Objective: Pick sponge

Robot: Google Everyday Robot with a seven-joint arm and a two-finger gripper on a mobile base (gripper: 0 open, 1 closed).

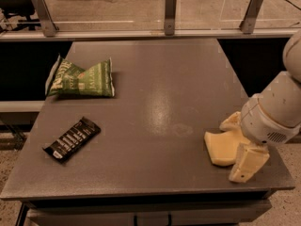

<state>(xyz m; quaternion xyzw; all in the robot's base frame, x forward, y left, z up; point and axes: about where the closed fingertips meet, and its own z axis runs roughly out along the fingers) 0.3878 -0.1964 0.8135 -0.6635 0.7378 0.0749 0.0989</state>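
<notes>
The sponge (222,146) is a pale yellow foam slab lying flat near the table's right front corner. My gripper (232,149) comes down from the right on a white arm and sits over the sponge's right end. One pale yellow finger (247,163) is on the near side of the sponge and the other finger (230,122) is on the far side. The fingers stand apart and straddle the sponge, which rests on the table. The white wrist hides the sponge's right edge.
A green chip bag (82,80) lies at the back left and a dark candy bar (71,138) at the front left. The grey table (155,93) ends just right of and in front of the sponge. A railing with metal posts (170,6) runs behind it.
</notes>
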